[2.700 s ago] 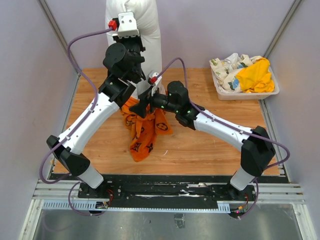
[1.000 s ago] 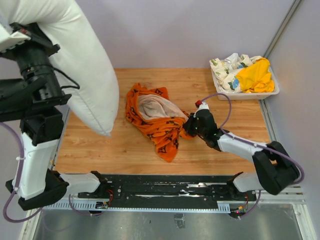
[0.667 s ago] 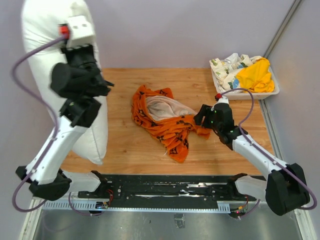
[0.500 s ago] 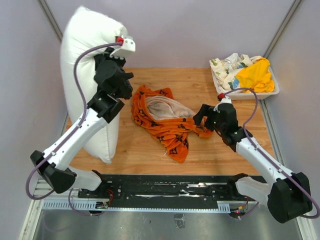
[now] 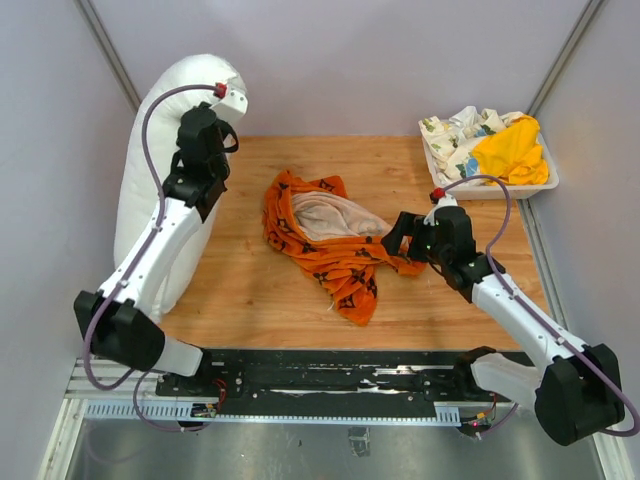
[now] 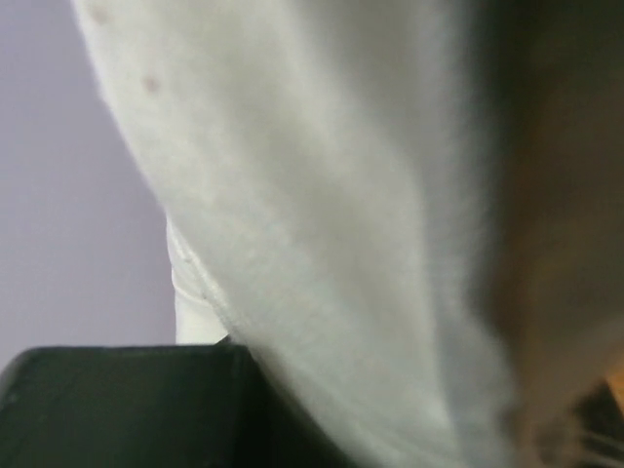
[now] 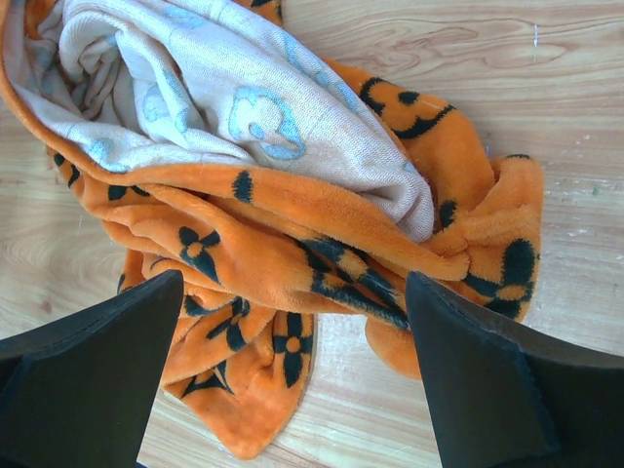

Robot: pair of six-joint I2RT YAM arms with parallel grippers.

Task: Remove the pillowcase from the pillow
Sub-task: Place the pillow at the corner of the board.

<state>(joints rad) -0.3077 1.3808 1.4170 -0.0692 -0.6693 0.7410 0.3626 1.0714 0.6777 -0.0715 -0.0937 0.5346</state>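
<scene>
At the far left, the left gripper [image 5: 207, 108] pinched the upright pillow [image 5: 150, 180], which filled its wrist view, while the right gripper [image 7: 292, 283] showed wide-spread fingers [image 7: 88, 370] above the pillowcase [image 5: 330, 250] lying mid-table.

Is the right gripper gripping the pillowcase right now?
No: the right gripper stands wide open, with the pillowcase lying loose on the table.
</scene>
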